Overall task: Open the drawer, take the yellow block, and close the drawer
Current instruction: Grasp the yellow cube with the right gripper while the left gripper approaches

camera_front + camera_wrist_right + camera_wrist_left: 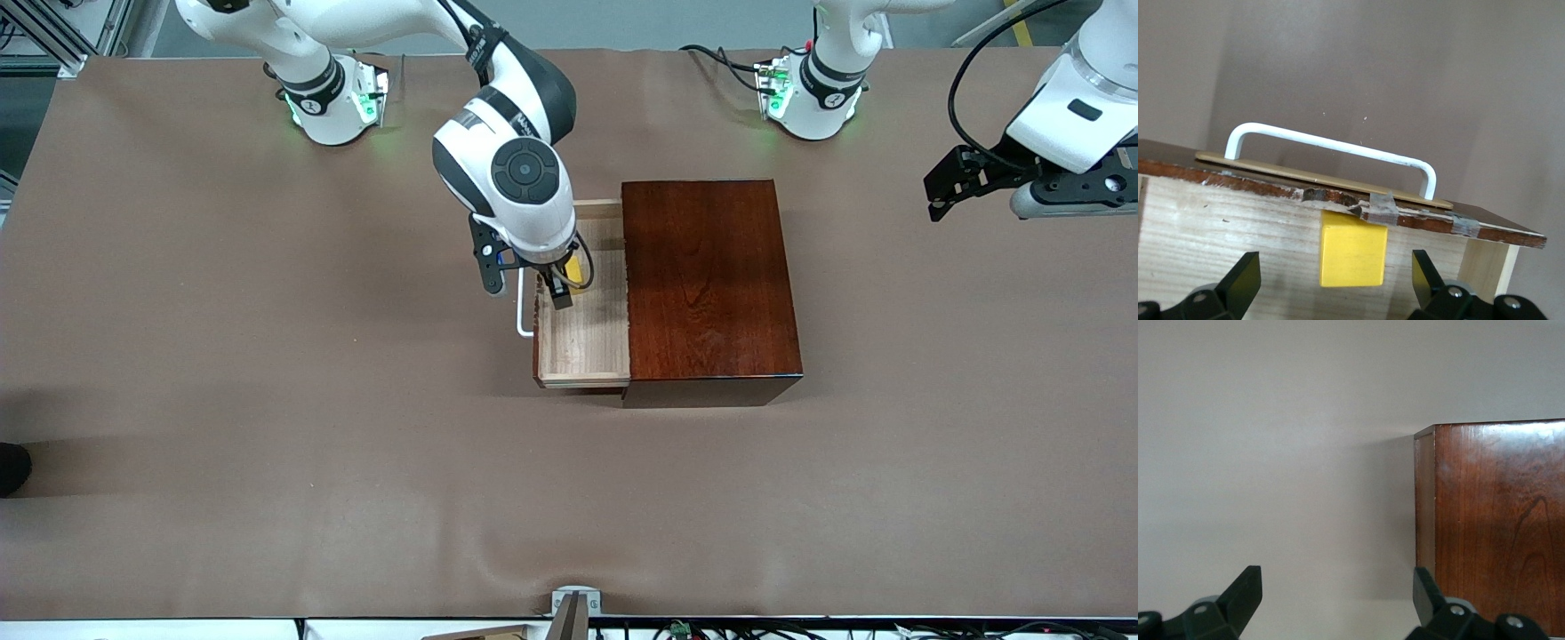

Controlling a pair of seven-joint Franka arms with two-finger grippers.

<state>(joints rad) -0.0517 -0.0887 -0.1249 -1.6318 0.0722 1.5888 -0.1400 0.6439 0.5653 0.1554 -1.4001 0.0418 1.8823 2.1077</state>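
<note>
A high front camera looks down on my whole table point(267, 400). My right wrist camera sits close over the open drawer point(1218, 220); my left faces the box point(1498, 520).

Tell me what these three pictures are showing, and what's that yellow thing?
These are two robot arms at a brown table. The big picture looks down from a camera high above. The other two come from small cameras on each arm's wrist.

On the table sits a dark wooden box. Its drawer is pulled out, with a white handle on the front.

The yellow thing is a small yellow block lying in the drawer, against its front wall. The right gripper, a two-fingered hand, is above the drawer with its fingers open. It holds nothing yet.

The left gripper waits open in the air, beside the box, holding nothing.
</note>
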